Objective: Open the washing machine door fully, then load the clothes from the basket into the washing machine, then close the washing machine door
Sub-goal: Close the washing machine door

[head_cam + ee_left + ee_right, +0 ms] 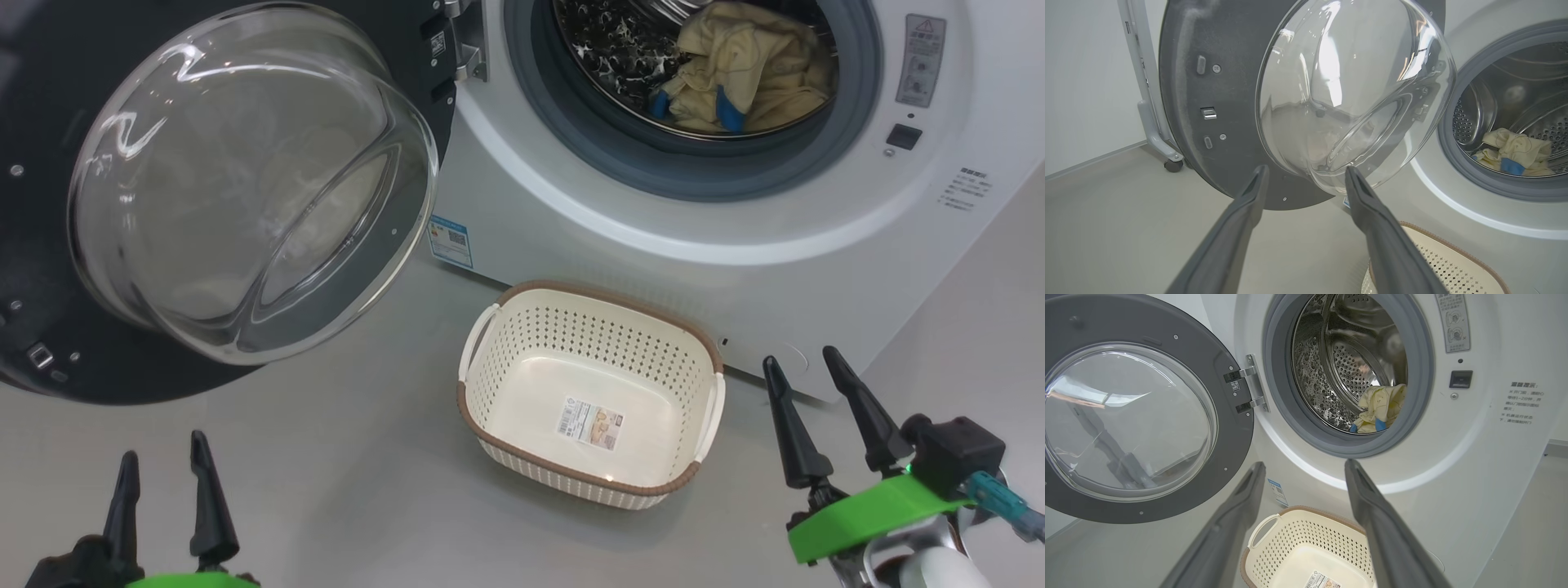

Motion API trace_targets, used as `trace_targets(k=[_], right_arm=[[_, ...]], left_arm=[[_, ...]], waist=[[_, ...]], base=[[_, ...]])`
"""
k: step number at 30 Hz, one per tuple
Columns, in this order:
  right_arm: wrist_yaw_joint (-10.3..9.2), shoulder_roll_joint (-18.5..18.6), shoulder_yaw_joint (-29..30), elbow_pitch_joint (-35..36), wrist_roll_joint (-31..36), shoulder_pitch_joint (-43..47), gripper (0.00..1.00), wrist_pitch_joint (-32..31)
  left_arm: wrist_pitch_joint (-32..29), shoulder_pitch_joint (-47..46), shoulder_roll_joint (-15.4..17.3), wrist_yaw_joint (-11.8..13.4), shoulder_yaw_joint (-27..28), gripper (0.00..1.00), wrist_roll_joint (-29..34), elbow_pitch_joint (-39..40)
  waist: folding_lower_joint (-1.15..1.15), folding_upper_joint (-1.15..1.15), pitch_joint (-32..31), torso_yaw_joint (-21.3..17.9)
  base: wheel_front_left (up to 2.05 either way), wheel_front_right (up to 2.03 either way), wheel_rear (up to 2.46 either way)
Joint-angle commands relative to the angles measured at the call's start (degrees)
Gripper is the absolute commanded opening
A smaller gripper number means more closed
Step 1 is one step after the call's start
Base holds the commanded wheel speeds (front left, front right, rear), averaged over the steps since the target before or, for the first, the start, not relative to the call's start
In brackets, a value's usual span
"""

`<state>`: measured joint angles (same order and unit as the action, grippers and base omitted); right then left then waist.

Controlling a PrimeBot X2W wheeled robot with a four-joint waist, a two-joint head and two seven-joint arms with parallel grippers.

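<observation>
We count one washing machine [571, 220], one door [245, 180], one basket [604, 296] with two white handles [476, 336] and one label sticker [589, 423], one heap of clothes [751, 69] whose garments we cannot number, two blue trims [729, 110], two grippers, left gripper [163, 447] and right gripper [800, 359], two fingers [792, 433] each

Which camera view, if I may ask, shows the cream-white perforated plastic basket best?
The head view: the cream-white perforated plastic basket sits whole, unobstructed, label visible. The right wrist view crops it at the bottom edge; the left wrist view catches a rim corner.
</observation>
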<state>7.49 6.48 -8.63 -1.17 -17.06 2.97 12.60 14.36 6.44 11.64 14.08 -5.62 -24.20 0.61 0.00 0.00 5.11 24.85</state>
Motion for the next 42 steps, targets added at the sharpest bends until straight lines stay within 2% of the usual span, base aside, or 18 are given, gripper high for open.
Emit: trace_targets(k=[1,3,4,5,6,7,12,15,19,24,30,38,42], right_arm=[[0.00,1.2,-1.2,1.6,0.3,-2.3,1.00,-0.1],[0.00,1.2,-1.2,1.6,0.3,-2.4,1.00,-0.1],[0.00,1.2,-1.3,1.6,0.3,-2.4,1.00,-0.2],[0.00,1.2,-1.2,1.6,0.3,-2.4,1.00,-0.2],[0.00,1.2,-1.2,1.6,0.2,-2.4,1.00,-0.2],[0.00,1.2,-1.2,1.6,0.2,-2.4,1.00,-0.2],[0.00,1.4,-0.9,1.7,0.0,-2.5,1.00,-0.2],[0.00,1.4,-0.7,1.9,0.0,-2.4,1.00,-0.2],[0.00,1.2,-0.5,1.9,-0.1,-2.5,1.00,-0.2],[0.00,1.3,-0.4,2.1,-0.1,-2.8,1.00,-0.4],[0.00,1.7,-0.5,2.7,-0.2,-3.2,1.00,-1.0],[0.00,2.7,-0.2,3.9,-0.3,-3.9,1.00,-2.3],[0.00,3.1,-0.1,4.5,-0.2,-4.1,1.00,-2.9]], left_arm=[[0.6,-0.9,0.5,1.5,2.7,1.00,0.4,2.0],[0.6,-0.9,-0.5,0.9,3.6,1.00,-0.5,2.3],[0.6,-0.9,-0.7,0.6,4.0,0.95,-0.7,2.3],[0.6,-1.0,-1.8,0.2,5.0,0.45,-1.8,2.8],[0.6,-1.0,-2.8,-0.3,6.2,0.18,-3.0,3.2],[0.6,-1.0,-3.2,-0.9,7.4,0.00,-3.8,3.3],[0.6,-1.4,-5.3,-4.1,14.7,0.00,-8.2,5.0],[0.6,-2.6,-5.5,-6.1,19.2,0.00,-11.1,5.4],[0.2,-5.3,-3.2,-7.9,23.3,0.00,-14.8,5.4],[-3.0,-11.4,2.1,-8.4,29.2,0.00,-20.9,4.7],[-9.2,-21.9,9.6,-9.8,34.5,0.00,-29.8,-2.1],[-16.2,-34.0,18.7,-9.7,35.7,0.00,-35.1,-13.9],[-18.5,-37.8,21.2,-9.9,35.4,0.00,-36.5,-18.0]], waist=[[0.00,0.00,0.0,0.0],[0.00,0.00,0.1,0.0],[0.00,0.00,0.2,-0.1],[0.00,0.00,0.2,-0.1],[0.00,0.00,0.3,-0.1],[0.00,0.00,0.4,-0.2],[0.00,0.00,0.8,-0.3],[0.00,0.00,0.9,-0.2],[0.00,0.00,1.0,0.1],[0.00,0.00,1.2,0.3],[0.00,0.00,1.8,0.0],[0.00,0.00,3.4,-1.1],[0.00,0.00,4.1,-1.6]], base=[[0.00,0.00,0.00],[0.00,0.00,0.00],[0.00,0.00,0.00],[0.00,0.00,0.00],[0.00,0.00,0.00],[0.00,0.00,0.00],[0.00,0.00,0.00],[0.00,0.00,0.00],[0.00,0.00,0.00],[0.00,0.00,0.00],[0.00,0.00,0.00],[0.00,0.00,0.00],[0.00,0.00,0.00]])
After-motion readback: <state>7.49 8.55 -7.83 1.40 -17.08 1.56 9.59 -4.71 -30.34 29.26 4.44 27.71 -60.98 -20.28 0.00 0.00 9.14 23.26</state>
